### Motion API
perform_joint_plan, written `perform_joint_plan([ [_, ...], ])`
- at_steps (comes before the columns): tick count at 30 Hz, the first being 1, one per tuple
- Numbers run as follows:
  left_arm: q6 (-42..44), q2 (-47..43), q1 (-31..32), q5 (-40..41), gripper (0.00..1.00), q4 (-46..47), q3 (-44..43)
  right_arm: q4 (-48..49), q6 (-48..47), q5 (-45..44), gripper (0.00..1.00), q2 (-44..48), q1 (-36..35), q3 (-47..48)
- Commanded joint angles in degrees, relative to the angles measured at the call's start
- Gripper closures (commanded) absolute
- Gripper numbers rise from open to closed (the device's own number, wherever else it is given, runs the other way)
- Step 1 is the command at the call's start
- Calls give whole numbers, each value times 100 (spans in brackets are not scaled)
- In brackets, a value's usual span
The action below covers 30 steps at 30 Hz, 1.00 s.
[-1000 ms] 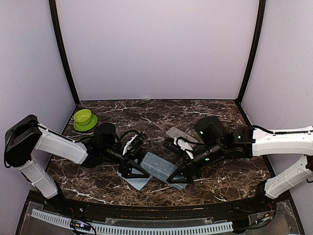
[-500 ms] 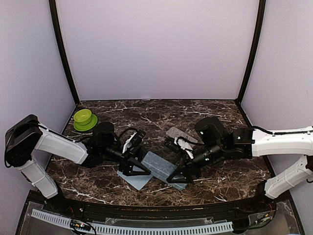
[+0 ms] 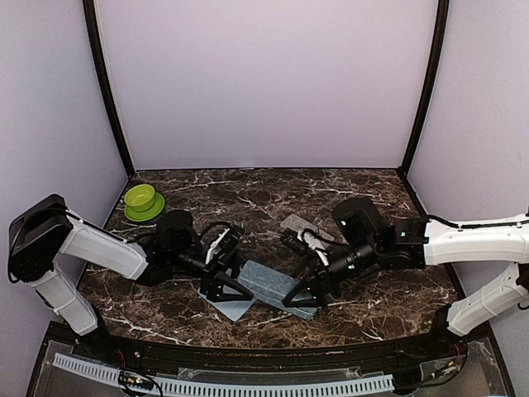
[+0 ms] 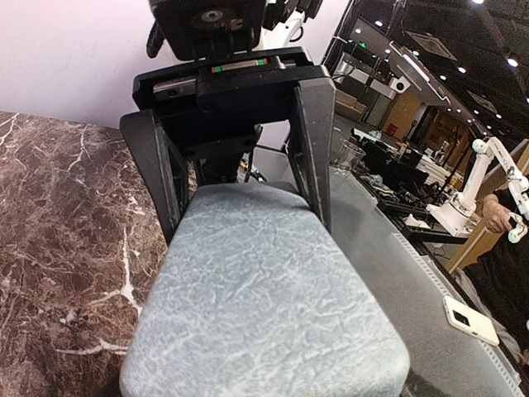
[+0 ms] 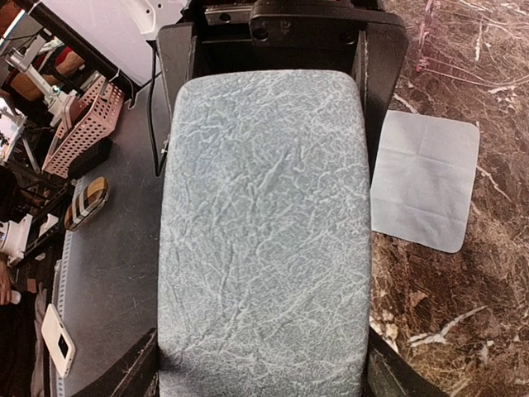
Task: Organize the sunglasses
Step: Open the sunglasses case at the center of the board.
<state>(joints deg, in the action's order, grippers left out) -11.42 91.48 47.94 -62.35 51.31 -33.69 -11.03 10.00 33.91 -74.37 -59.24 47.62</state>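
Grey textured rectangular case (image 3: 269,284) pinched at opposite ends by left claw (image 3: 230,287) and right claw (image 3: 302,296). Sunglasses not made out in any view. Recommend level, untwisted grips when opening.

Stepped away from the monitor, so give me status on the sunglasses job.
Left gripper, right gripper: each shut on one end of the grey case. Sunglasses: not made out in any view. Cloth on table below case, not obstructing.

Overhead; opposed wrist close-ups, shared case (image 4: 264,289)
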Motion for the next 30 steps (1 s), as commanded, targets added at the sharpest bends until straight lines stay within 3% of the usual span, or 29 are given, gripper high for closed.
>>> perform_joint_plan([
  [1,790,-216,5,88,100,-196,149,656,607,400,85,42,200,20],
  [14,1283,-555,58,742,100,-223,272,1747,2039,737,99,-390,389,-323],
  [24,2315,-855,231,1471,100,-532,487,2575,3224,1299,98,-783,646,-628],
  [30,2703,-966,363,1804,100,-564,620,3121,3224,1299,98,-971,772,-809],
])
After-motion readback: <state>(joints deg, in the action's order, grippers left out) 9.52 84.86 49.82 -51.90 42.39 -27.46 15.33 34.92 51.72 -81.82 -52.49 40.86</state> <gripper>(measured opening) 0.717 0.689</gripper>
